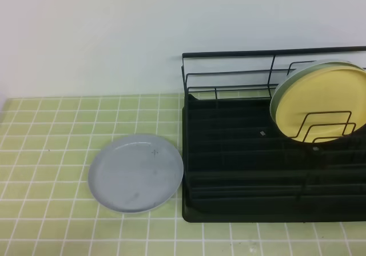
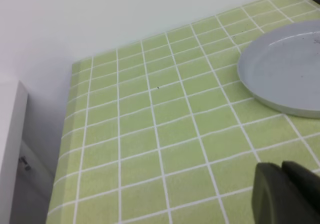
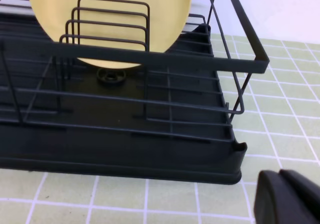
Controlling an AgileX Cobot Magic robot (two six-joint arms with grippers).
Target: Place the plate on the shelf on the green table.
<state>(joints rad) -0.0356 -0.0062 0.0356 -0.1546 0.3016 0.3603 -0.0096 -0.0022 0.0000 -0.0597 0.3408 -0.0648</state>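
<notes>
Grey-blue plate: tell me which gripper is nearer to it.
Left. The left gripper sits over the green table just short of the plate. The right gripper is at the shelf, plate out of its view.

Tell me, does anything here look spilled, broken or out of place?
Nothing stands out. The round grey-blue plate lies flat on the green tiled table, and the yellow plate stands tilted in the black wire dish rack.

The grey-blue plate (image 1: 135, 173) lies flat on the green table (image 1: 46, 136), just left of the black wire shelf (image 1: 240, 159).

A yellow plate (image 1: 320, 103) stands tilted; white wall (image 1: 91, 33) behind.
</notes>
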